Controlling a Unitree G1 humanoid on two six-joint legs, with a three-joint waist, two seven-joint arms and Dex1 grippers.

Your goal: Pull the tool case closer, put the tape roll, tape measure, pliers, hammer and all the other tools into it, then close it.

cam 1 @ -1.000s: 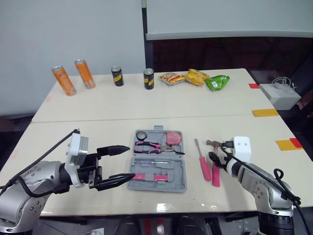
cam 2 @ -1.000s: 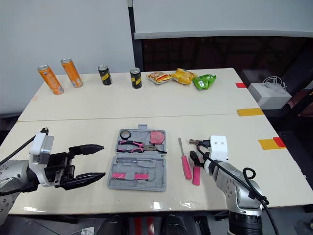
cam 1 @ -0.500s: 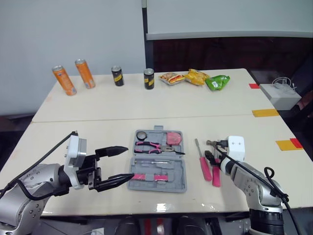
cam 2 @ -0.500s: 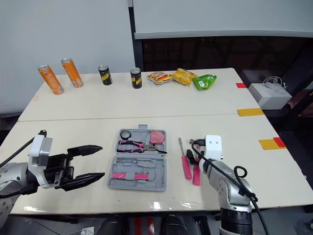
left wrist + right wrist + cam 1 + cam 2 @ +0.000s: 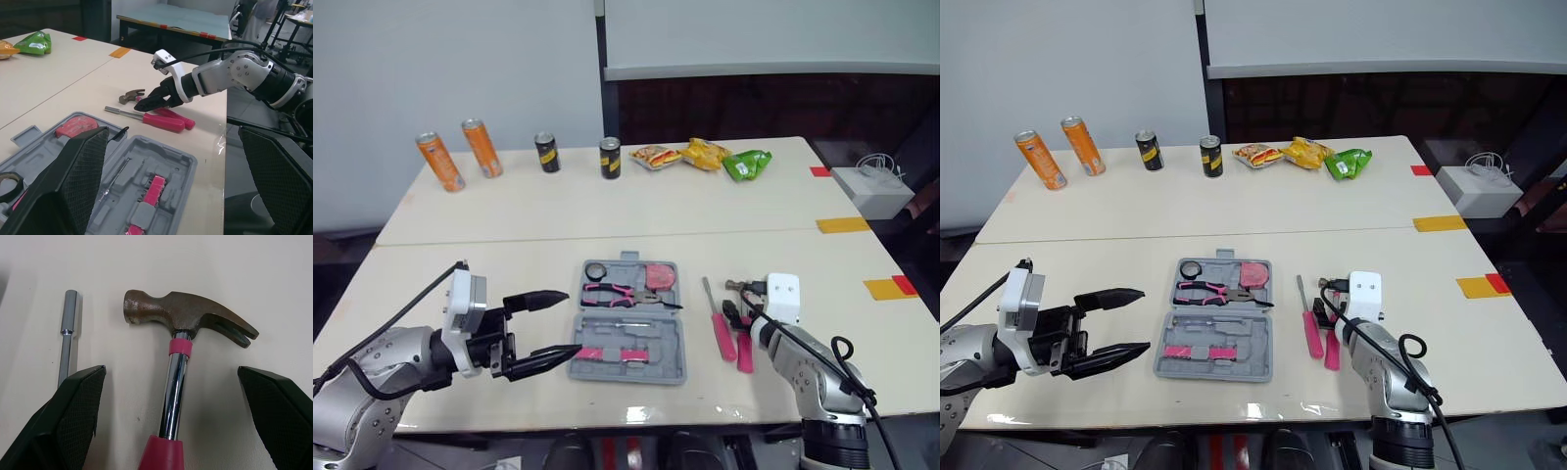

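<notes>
- Hammer (image 5: 188,320), one: lies on the table right of the case (image 5: 666,338), well apart from it, head pointing away from the robot. Likely head-heavy and rigid, and the chrome neck looks slippery. Best taken on the pink grip close to the neck, so the head does not swing.
- Screwdriver (image 5: 718,328), one: just beside the hammer on the case side. Light and stiff, and may roll.
- Case, one: open and flat, grey plastic. Probably light enough to slide if nudged.
- Already in the case, one each: tape roll (image 5: 596,270), pliers (image 5: 612,291), and a pink disc (image 5: 658,276), apparently the tape measure.
- Right gripper (image 5: 171,371): fingers spread wide, straddling the hammer's neck, gripping nothing.
- Left gripper (image 5: 574,320): fingers apart, empty, at the case's left edge.
- Far end of the table: four cans (image 5: 440,162) and three snack packs (image 5: 706,154).
</notes>
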